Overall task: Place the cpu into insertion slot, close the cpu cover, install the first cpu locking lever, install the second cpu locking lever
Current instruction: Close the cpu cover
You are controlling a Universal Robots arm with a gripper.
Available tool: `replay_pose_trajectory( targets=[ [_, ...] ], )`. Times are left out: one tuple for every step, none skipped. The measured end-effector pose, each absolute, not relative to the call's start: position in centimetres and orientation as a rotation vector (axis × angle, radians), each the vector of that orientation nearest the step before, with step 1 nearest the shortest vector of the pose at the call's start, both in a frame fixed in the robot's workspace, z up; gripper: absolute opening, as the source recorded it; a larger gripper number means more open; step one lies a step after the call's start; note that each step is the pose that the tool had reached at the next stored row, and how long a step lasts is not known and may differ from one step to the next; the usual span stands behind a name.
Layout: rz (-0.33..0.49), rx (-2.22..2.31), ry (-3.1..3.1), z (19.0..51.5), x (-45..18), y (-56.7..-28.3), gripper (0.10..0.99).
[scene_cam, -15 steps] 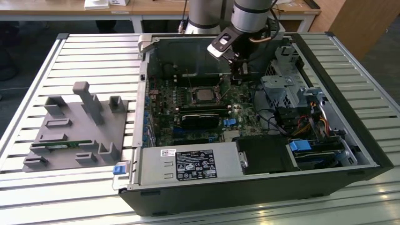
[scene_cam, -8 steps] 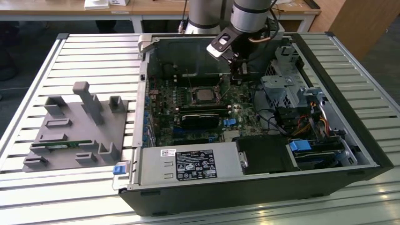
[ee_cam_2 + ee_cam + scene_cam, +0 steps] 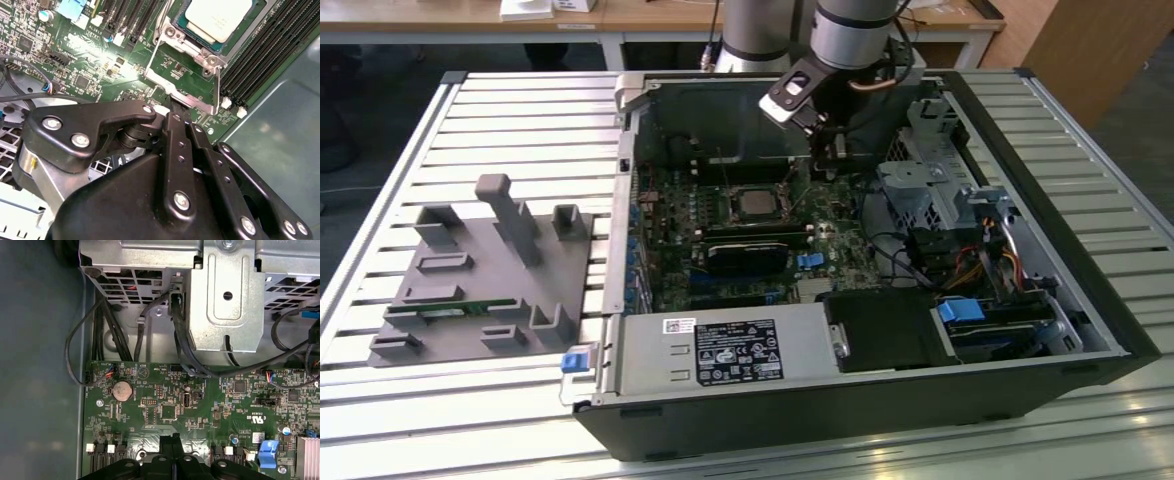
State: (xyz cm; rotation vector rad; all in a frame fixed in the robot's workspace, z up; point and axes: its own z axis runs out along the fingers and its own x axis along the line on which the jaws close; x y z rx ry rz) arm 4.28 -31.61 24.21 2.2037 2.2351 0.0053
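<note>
Silver metal catches the light inside the open computer case (image 3: 1067, 250) on my slatted desk (image 3: 494, 110). The cpu (image 3: 217, 17) lies in the insertion slot (image 3: 227, 46) on the green circuit board (image 3: 165, 390). The cpu cover (image 3: 195, 102) is swung open away from the chip, with bare board showing through its window. My pincer (image 3: 175, 107) is drawn narrow, fingers together, its tip touching the cover's free edge in the second wrist view. I cannot tell whether it nips that thin lip or only presses against it. As I judge it from the console, the chief risk is a slip: a thin, smooth plate could skid off so small a contact and drop onto the chip. A sideways push could twist the hinge beside the slot. If the chip sits even slightly askew, pressure from the closing cover could damage the contacts beneath it, and these views do not let me confirm it lies flat. The tip also stands just beside small board parts and near the memory slots (image 3: 270, 55), so a low or drifting stroke could scrape them.
</note>
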Motion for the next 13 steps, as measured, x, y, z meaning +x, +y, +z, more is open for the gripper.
replay_pose_trajectory(
  targets=[
    [0.005, 2.204, 2.235, 24.22, 4.25, -31.61, 0.106],
    [0.005, 2.204, 2.235, 24.21, 4.23, -31.61, 0.106],
    [0.005, 2.204, 2.235, 24.21, 4.2, -31.61, 0.106],
    [0.005, 2.204, 2.235, 24.21, 4.18, -31.61, 0.106],
    [0.005, 2.204, 2.235, 24.21, 4.16, -31.61, 0.106],
    [0.005, 2.204, 2.235, 24.21, 4.14, -31.61, 0.106],
    [0.005, 2.204, 2.235, 24.21, 4.11, -31.61, 0.106],
    [0.005, 2.204, 2.235, 24.21, 4.08, -31.61, 0.106],
    [0.005, 2.204, 2.235, 24.21, 4.06, -31.61, 0.106],
    [0.005, 2.204, 2.235, 24.21, 4.03, -31.61, 0.106],
    [0.005, 2.204, 2.235, 24.21, 4.0, -31.61, 0.106],
    [0.005, 2.204, 2.235, 24.21, 3.98, -31.61, 0.106],
    [0.005, 2.204, 2.235, 24.21, 3.96, -31.61, 0.106]
  ],
)
